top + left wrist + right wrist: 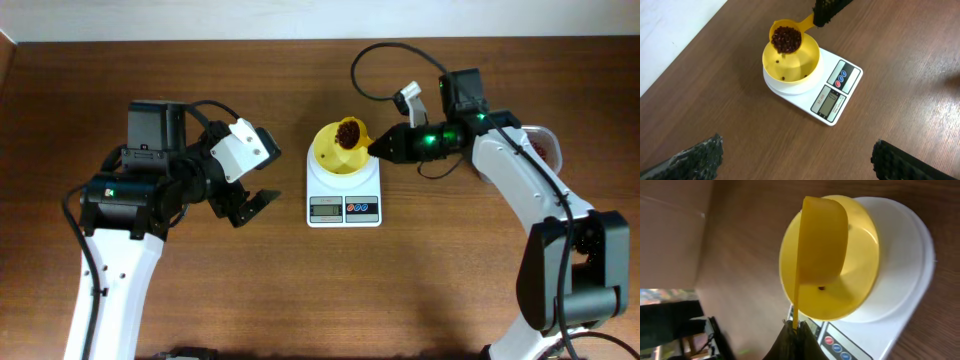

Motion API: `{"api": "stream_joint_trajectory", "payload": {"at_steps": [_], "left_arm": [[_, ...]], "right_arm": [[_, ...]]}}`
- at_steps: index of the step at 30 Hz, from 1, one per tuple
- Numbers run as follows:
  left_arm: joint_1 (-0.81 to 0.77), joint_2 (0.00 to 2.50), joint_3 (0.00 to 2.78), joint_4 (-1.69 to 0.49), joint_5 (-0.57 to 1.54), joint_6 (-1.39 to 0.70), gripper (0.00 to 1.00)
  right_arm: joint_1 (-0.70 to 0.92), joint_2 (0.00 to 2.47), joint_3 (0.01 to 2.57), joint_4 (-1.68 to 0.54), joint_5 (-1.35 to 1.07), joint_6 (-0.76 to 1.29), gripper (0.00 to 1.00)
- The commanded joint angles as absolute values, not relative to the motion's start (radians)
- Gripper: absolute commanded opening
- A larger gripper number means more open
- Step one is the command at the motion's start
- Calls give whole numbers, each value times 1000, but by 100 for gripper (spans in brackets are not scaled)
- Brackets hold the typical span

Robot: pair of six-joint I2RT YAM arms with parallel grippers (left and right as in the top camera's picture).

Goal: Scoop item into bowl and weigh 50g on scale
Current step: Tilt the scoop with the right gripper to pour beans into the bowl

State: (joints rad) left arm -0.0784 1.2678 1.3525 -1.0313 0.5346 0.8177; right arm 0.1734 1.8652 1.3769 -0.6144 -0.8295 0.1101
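The pale-yellow bowl [333, 155] sits on the white scale [343, 196] at the table's middle; a few red-brown beans lie in it [784, 77]. My right gripper [376, 145] is shut on the handle of a small yellow scoop [351, 133] heaped with beans [786, 39], held over the bowl's far rim. In the right wrist view the scoop [821, 240] shows from below, above the bowl [855, 287] and scale [905, 280], with the gripper [795, 330] pinching its handle. My left gripper [247, 207] is open and empty, left of the scale; its fingers [797, 157] frame bare table.
A clear tub's edge [543, 143] shows behind my right arm at the right. The scale's display [828, 102] and round buttons [841, 78] face the table's front. The table's far left edge [670, 55] borders a pale floor.
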Motion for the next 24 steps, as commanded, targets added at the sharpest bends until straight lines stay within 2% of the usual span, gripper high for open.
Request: {"api": "stream_joint_trajectory", "payload": {"at_steps": [1, 3, 5, 7, 9, 11, 14, 16, 18, 20, 24], "left_arm": [[-81, 1262, 1368, -1031, 535, 808, 99], [-81, 1262, 1368, -1031, 535, 808, 99], [-81, 1262, 1368, -1031, 535, 808, 99], [-81, 1262, 1368, -1031, 535, 808, 99], [-81, 1262, 1368, -1031, 535, 808, 99], [-81, 1262, 1368, -1031, 535, 808, 99], [-81, 1262, 1368, -1031, 535, 808, 99], [-81, 1262, 1368, -1031, 535, 808, 99], [-81, 1262, 1368, -1031, 535, 808, 99], [-81, 1262, 1368, -1031, 535, 808, 99], [-81, 1262, 1368, -1031, 535, 808, 99]], "right_arm": [[209, 1840, 1392, -614, -831, 117, 4], [233, 1840, 1392, -625, -682, 114, 4], [246, 1836, 1398, -624, -748, 113, 4], [255, 1837, 1398, -632, -640, 113, 4], [255, 1822, 1410, -639, -703, 118, 4], [263, 1813, 1416, -641, -615, 113, 4], [264, 1804, 1437, -673, -670, 113, 4], [271, 1803, 1437, -674, -578, 113, 4], [271, 1787, 1446, -676, -629, 118, 4], [281, 1779, 1446, -680, -518, 113, 4], [282, 1766, 1456, -695, -568, 113, 4]]}}
